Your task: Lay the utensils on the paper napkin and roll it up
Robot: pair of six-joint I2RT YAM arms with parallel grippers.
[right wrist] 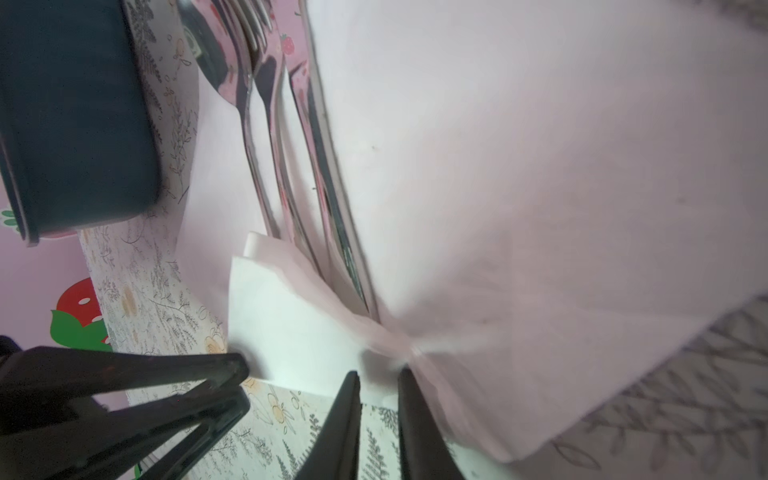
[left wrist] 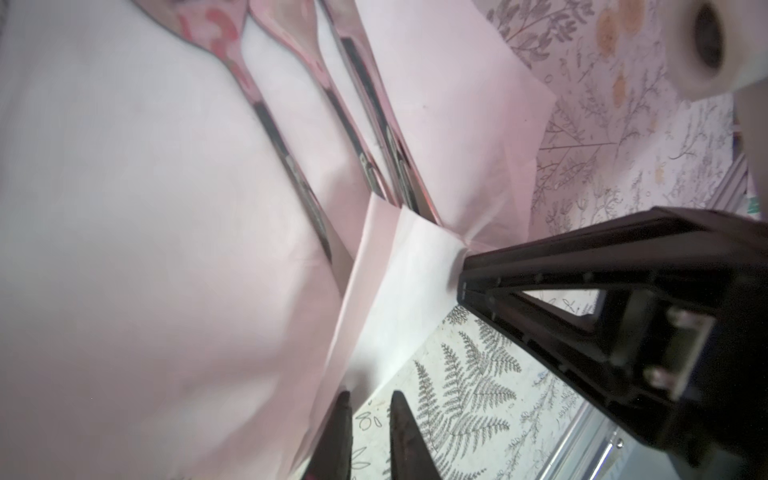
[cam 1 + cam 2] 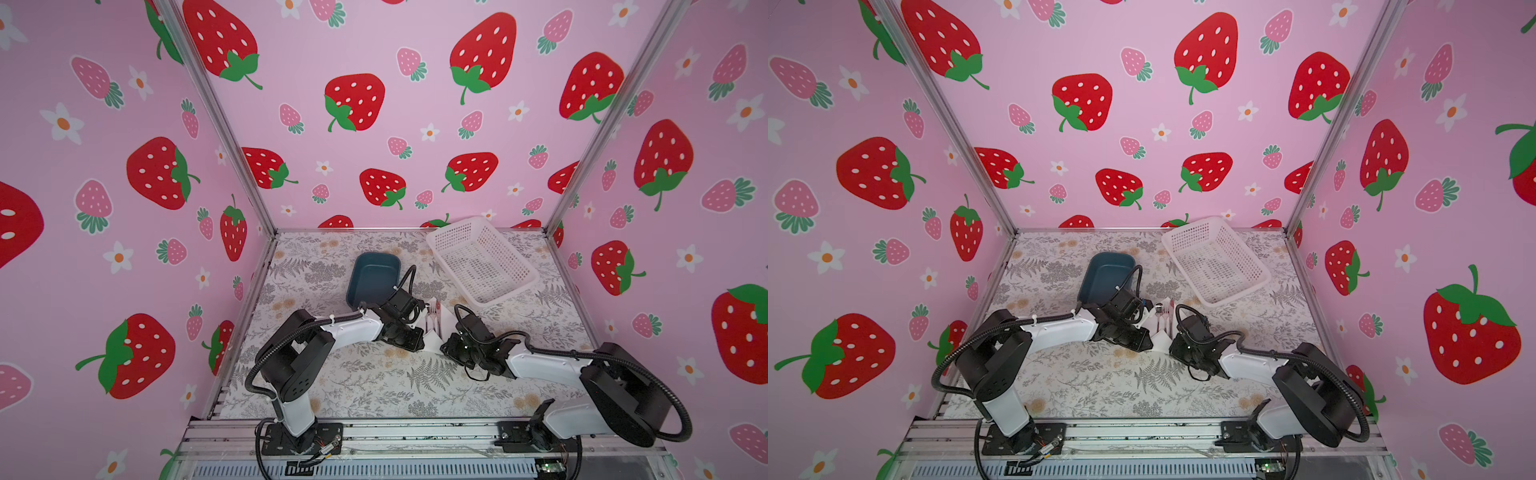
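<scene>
The utensils lose their handle ends under a folded flap of the napkin. Their heads run past both wrist views' edges.

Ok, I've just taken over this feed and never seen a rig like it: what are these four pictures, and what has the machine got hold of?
The two wide pictures come from one camera pair up high, looking down at the robot's left arm and right arm on a flowered table. The two close-ups come from cameras on the arms' wrists. On the table are a blue tub and a white basket. Between the arms lies the paper napkin with the spoon, fork and knife side by side on it. Its sides are lifted and its near end is folded over the handle ends. The right claw pinches one napkin edge, creasing it. The left claw sits at the opposite edge; whether it grips, I cannot tell.
</scene>
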